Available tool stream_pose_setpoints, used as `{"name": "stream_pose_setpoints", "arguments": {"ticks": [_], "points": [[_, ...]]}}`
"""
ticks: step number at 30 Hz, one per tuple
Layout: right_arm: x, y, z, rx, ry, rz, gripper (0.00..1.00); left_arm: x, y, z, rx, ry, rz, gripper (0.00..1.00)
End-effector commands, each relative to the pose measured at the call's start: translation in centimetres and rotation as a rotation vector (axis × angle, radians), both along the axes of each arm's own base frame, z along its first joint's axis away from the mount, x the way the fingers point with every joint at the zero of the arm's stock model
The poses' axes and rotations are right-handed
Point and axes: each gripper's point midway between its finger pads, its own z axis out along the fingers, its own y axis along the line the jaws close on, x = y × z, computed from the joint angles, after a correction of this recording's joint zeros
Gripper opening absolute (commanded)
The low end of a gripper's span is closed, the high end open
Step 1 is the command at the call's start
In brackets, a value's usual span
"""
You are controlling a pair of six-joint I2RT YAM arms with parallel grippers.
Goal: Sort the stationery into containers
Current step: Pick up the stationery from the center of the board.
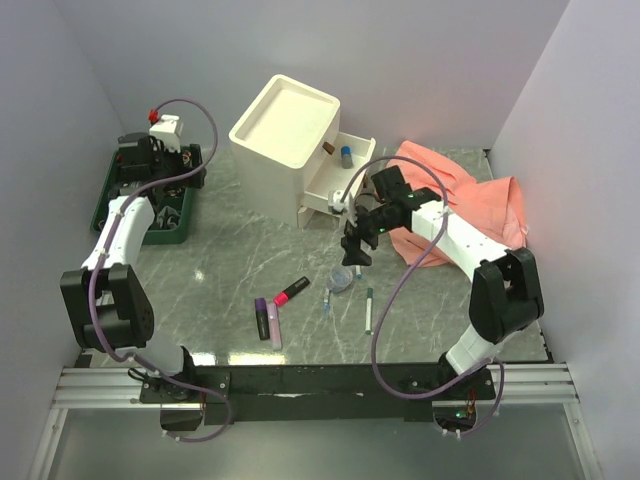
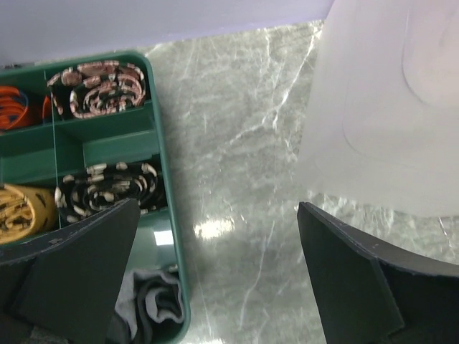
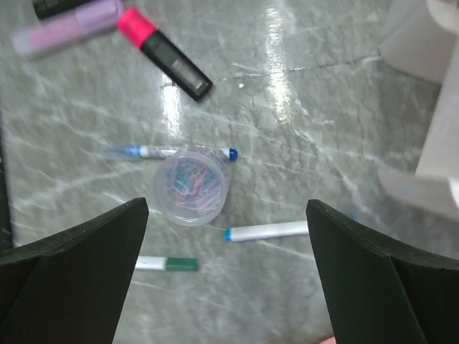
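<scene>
In my top view the right gripper (image 1: 355, 250) hangs released, fingers spread wide with nothing between them, at 6 o'clock of the cream cabinet's (image 1: 285, 125) pulled-out drawer (image 1: 322, 188). A blue-topped piece (image 1: 344, 155) sits in that drawer.

The rest of the stationery lies loose on the marble table (image 1: 230, 250), at 6 to 7 o'clock of the gripper. Through the right wrist camera I look straight down on a clear tub (image 3: 191, 186) of coloured clips. A thin blue-tipped pen (image 3: 143, 151) touches the tub at 12 o'clock, a white blue-capped pen (image 3: 265, 231) lies at 4 o'clock, and a green-capped pen (image 3: 166, 264) is at 7 o'clock. The pink-and-black marker (image 3: 165, 50) lies further off at 12 o'clock, with a blurred purple highlighter (image 3: 72, 29) at 11.

The left gripper (image 2: 216, 208) is also released and empty. It hovers over bare table with the green tray (image 2: 166, 179) of rolled fabrics at 9 o'clock and the cabinet at 2. An orange cloth (image 1: 465, 190) lies at 3 o'clock of the cabinet.
</scene>
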Motion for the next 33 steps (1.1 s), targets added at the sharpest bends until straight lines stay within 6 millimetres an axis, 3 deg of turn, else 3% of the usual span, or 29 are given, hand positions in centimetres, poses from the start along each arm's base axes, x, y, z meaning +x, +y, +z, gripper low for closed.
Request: {"name": "stream_pose_setpoints", "arguments": {"ticks": [1, 11, 26, 31, 33], "points": [[0.0, -0.2, -1.5, -0.115, -0.196, 0.204, 1.00, -1.3, -0.1, 2.3, -0.017, -0.068, 0.001, 0.99], [-1.3, 0.3, -5.8, -0.234, -0.176, 0.382, 1.00, -2.7, 0.6, 1.5, -0.024, -0.050, 0.022, 0.99], [-4.9, 1.4, -7.7, -0.248, -0.166, 0.526, 1.00, -3.1, 1.8, 0.8, -0.034, -0.034, 0.053, 0.99], [-4.6, 1.8, -7.9, -0.250, -0.178, 0.515, 0.99, -3.0, 1.9, 0.7, -0.042, -0.034, 0.058, 0.99], [-4.4, 1.9, -7.7, -0.247, -0.181, 0.504, 0.91, -3.0, 1.8, 0.7, -0.046, -0.034, 0.055, 1.00]]}}
